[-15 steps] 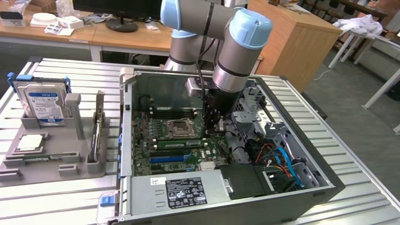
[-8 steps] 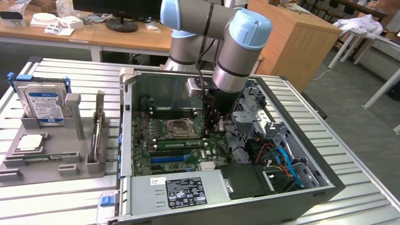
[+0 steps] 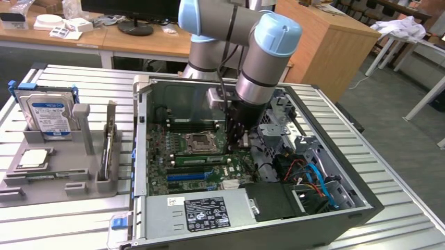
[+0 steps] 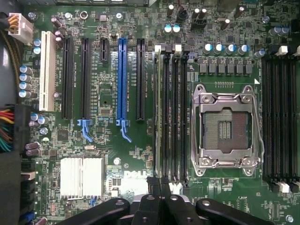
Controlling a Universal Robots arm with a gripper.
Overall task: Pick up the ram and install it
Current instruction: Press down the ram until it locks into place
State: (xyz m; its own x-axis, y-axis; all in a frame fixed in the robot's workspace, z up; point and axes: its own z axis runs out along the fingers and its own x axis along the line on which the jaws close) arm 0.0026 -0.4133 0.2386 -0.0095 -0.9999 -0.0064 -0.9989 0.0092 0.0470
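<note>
Tool (image 4: 159, 199) clenched above motherboard (image 4: 112, 101), apparently holding nothing. Ram (image 4: 158, 110) is seen seated edge-on in memory slot beside CPU socket (image 4: 225, 126). Even downward pressure along the stick is judged best; latch engagement cannot be told.

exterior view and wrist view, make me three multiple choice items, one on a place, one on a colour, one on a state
1. Where does the hard drive stand?
A. on the floor
B. in the grey holder at the exterior view's left
C. on a chair

2. What colour is the long slot that stands out among the black ones on the motherboard?
A. red
B. yellow
C. blue

3. How is the gripper?
A. shut
B. wide open
C. shut on the hard drive

Answers:
1 B: the drive sits upright in the holder.
2 C: the wrist view shows it bright blue.
3 A: its fingers meet in the wrist view.
</note>
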